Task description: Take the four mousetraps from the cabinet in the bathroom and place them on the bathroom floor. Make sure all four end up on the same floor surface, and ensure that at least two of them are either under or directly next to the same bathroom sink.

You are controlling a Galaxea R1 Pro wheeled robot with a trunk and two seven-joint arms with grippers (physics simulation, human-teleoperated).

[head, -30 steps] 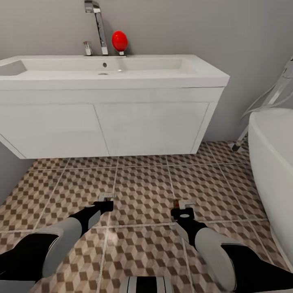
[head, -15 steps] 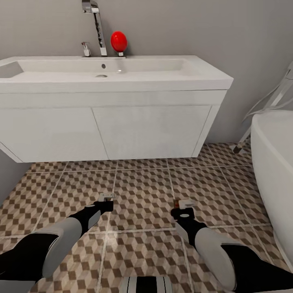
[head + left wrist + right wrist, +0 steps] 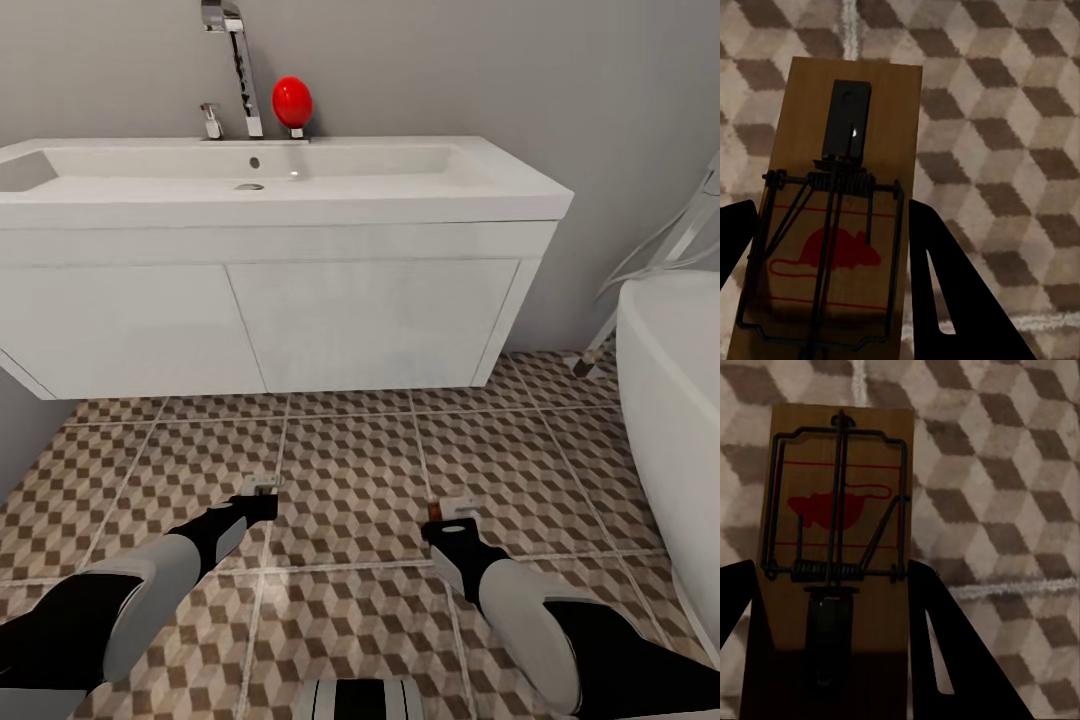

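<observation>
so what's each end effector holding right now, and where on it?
Each holds a flat brown wooden mousetrap by its long side edges: left end effector on one, right end effector on another, above the cube-patterned tile floor.

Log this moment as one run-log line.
left gripper: shut on mousetrap | right gripper: shut on second mousetrap | both above bathroom floor | sink ahead

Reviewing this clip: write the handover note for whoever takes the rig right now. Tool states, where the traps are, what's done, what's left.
Left tool: shut on a mousetrap, held above the bathroom floor.
Right tool: shut on a second mousetrap, also above the tiles.
Sink on its vanity is straight ahead.
Done: two traps carried to the sink area.
Left: set both down under or beside the sink; no other traps are in frame, status of the other two and of the cabinet unknown.
</observation>
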